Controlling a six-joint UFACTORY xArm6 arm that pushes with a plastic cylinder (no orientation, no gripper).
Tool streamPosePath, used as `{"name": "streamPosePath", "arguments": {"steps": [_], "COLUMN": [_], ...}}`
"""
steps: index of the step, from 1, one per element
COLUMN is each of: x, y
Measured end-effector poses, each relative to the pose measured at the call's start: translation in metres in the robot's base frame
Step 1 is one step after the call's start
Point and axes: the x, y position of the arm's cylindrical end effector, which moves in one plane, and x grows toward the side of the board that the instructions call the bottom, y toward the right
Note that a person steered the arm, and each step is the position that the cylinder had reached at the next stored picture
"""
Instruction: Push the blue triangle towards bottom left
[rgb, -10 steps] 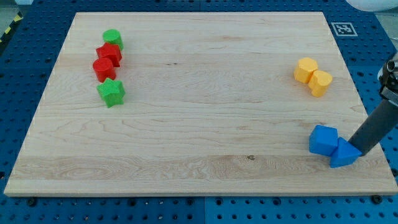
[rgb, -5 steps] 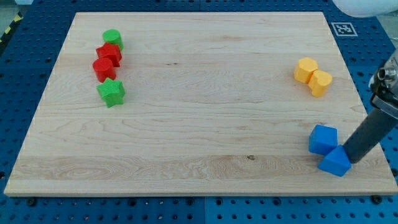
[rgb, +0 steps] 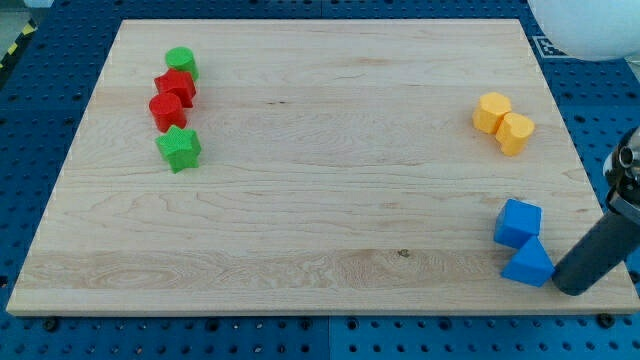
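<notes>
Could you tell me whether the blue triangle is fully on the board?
Yes: the blue triangle lies inside the board, near its bottom-right corner, my tip beside it.

blue triangle (rgb: 529, 267) | blue cube (rgb: 519, 222) touching above | board (rgb: 330, 200) open to lower left

Dark rod slanted, my tip (rgb: 570, 288) down at view's bottom right.
</notes>
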Motion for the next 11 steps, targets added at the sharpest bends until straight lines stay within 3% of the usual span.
{"name": "streamPosePath", "arguments": {"steps": [2, 6, 11], "x": [-0.007, -0.008, -0.041], "y": [-0.002, -0.070, -0.073]}}
